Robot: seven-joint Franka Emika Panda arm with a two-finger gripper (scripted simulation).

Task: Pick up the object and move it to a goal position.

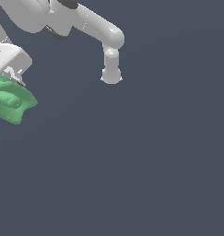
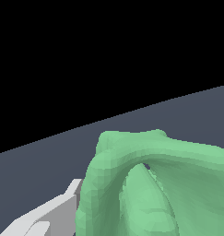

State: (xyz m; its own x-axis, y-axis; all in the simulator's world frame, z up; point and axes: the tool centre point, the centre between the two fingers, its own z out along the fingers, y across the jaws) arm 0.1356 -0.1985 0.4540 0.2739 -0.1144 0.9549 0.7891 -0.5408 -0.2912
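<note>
The object is a bright green lumpy piece at the exterior view's left edge, partly cut off by the frame. It hangs right under the white hand of my gripper, whose fingers are mostly hidden behind it. In the wrist view the object fills the lower part of the picture, very close to the camera. One white finger lies against its side, and a sliver of the other shows at the frame's edge. The gripper is shut on the object. The goal position is out of view.
The arm's white links run across the top of the exterior view and end in a narrow post. A plain dark grey floor lies beneath. In the wrist view the floor shows tilted, with black above it.
</note>
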